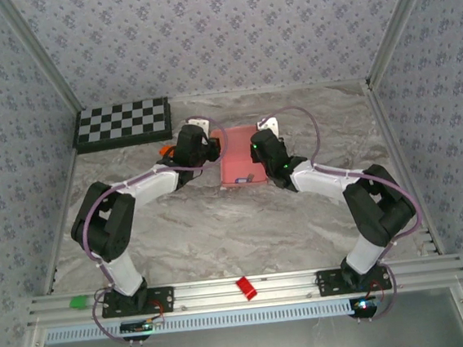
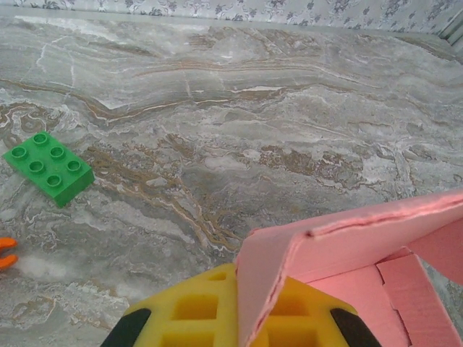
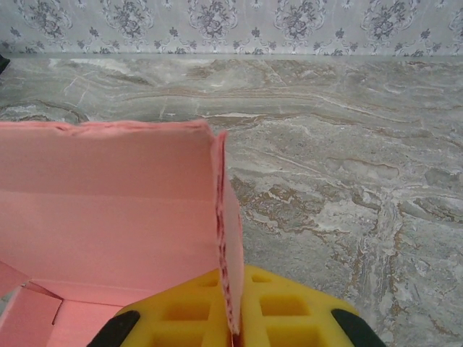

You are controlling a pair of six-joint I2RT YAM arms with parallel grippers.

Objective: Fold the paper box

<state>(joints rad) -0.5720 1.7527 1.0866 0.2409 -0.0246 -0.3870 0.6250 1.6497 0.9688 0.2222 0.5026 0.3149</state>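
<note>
On the counter [image 1: 220, 224], centre of the top view, between both arms: the paper box [image 1: 240, 160], likely light, thin and easily creased, best pinched at upright walls. Clamped there by left fingers [image 2: 195, 311] and right fingers [image 3: 289, 311] alike. From the wrists, the nip on the card edge; from above, overall placement. Left of the left-wrist frame, a green brick [image 2: 49, 167].

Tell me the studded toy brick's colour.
The brick is green, clearest in the left wrist view.
</note>
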